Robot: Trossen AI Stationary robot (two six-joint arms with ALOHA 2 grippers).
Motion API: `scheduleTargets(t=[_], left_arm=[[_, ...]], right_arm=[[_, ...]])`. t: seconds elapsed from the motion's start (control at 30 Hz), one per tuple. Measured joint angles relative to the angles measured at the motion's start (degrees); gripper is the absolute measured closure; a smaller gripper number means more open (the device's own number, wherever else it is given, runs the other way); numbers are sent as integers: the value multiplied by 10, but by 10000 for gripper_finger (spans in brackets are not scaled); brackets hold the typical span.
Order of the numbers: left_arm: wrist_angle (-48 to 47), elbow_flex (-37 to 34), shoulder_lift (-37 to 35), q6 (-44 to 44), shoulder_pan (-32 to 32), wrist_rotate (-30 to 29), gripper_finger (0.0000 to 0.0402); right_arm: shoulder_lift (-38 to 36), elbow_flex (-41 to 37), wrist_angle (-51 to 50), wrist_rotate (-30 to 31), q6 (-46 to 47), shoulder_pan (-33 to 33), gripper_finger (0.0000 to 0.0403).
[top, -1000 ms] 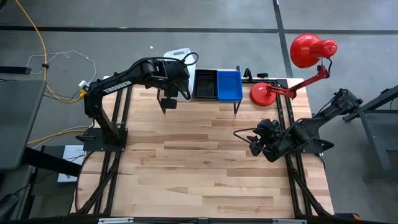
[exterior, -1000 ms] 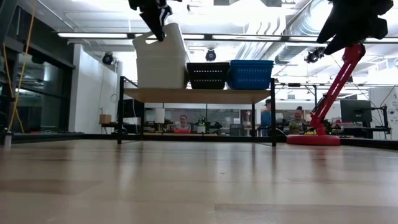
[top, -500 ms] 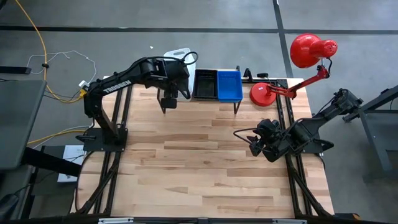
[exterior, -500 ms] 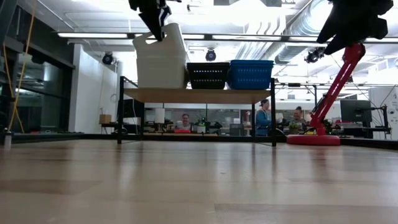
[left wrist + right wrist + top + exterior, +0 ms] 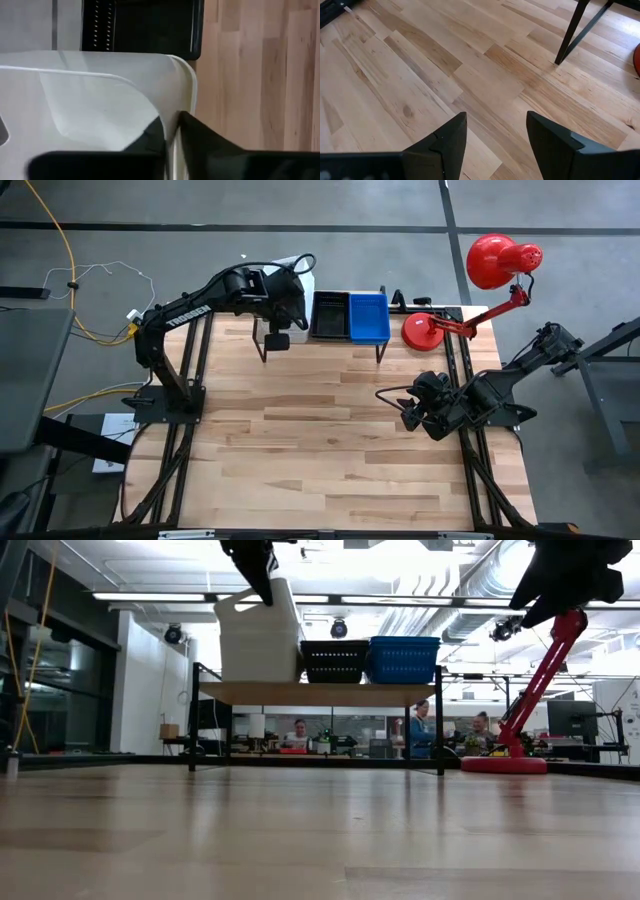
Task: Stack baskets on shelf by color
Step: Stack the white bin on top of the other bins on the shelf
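Observation:
On the shelf (image 5: 320,692) at the table's far edge, a stack of white baskets (image 5: 258,640) stands at the left end. A black basket (image 5: 330,315) and a blue basket (image 5: 369,317) sit beside it. My left gripper (image 5: 171,145) reaches down over the white stack from above and is shut on the top white basket (image 5: 100,100), which sits tilted on the stack. My right gripper (image 5: 495,135) hangs open above bare table near the right edge, holding nothing. My left gripper pinches a side wall of the top white basket at its rim (image 5: 172,120). One finger (image 5: 150,140) is inside the basket and the other (image 5: 205,145) is outside. The fingers slant down from above. The basket rests tilted on the white stack.
A red desk lamp (image 5: 500,260) stands with its base (image 5: 425,330) on the table just right of the shelf. The shelf's dark legs (image 5: 572,30) stand on the wooden table. People sit in the room beyond the table's far edge.
My left gripper has turned a little at the wrist and shifted slightly over the white stack toward the black basket. The baskets on the shelf stand as before.

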Motion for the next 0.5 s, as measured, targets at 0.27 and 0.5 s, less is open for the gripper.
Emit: scheduleTargets(t=[0.27, 0.5], left_arm=[[3, 0, -7, 10, 0, -52, 399], [-20, 0, -10, 39, -2, -64, 401]], right_arm=[[0, 0, 0, 0, 0, 0, 211], [0, 0, 0, 5, 0, 0, 211]])
